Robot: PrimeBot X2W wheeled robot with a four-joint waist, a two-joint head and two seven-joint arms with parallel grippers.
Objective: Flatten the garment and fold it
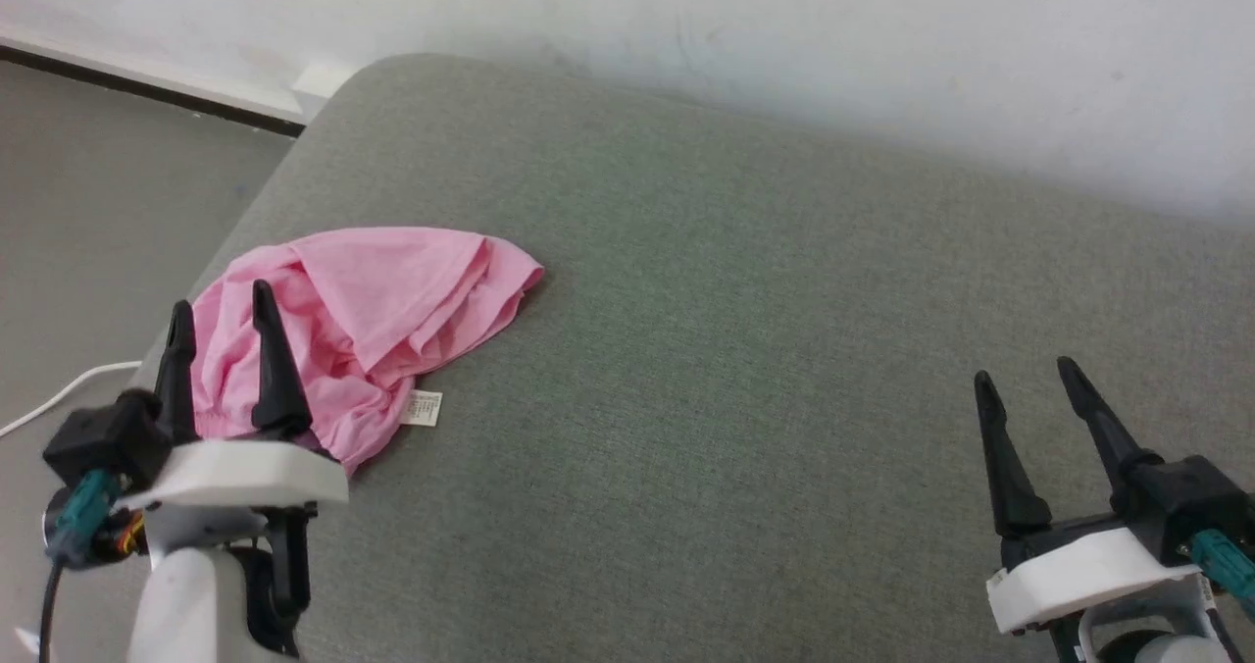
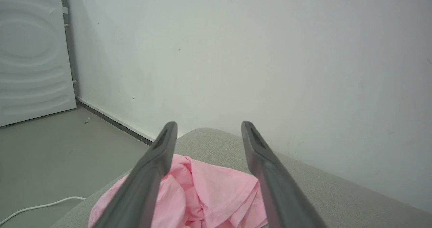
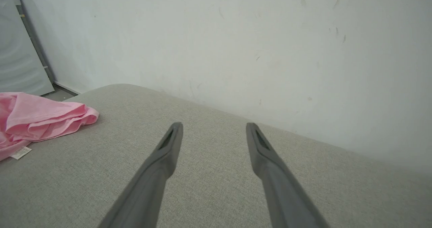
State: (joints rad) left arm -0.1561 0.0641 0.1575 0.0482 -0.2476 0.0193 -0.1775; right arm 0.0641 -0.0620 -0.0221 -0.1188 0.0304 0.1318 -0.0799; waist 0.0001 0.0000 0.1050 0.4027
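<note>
Grey upholstered seat (image 1: 735, 349) against a white wall (image 1: 784, 35). Item one: my left gripper (image 1: 222, 295), fingers wide apart, nothing held, poised over the garment (image 1: 392, 290) — contact I cannot tell. The garment is a crumpled pink heap at the seat's left edge. Item two: my right gripper (image 1: 1024, 369), fingers equally spread, empty, over bare upholstery near the right edge, well apart from the heap. The head view catches a white label (image 1: 424, 408) at the heap's near side; the left wrist view adds a white panel (image 2: 30, 52) beyond the seat.

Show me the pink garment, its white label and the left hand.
pink garment (image 1: 392, 280), head view, its smooth upper fabric.
white label (image 1: 424, 408), head view, the label's middle.
left hand (image 1: 221, 295), head view, midway between its fingertips.
</note>
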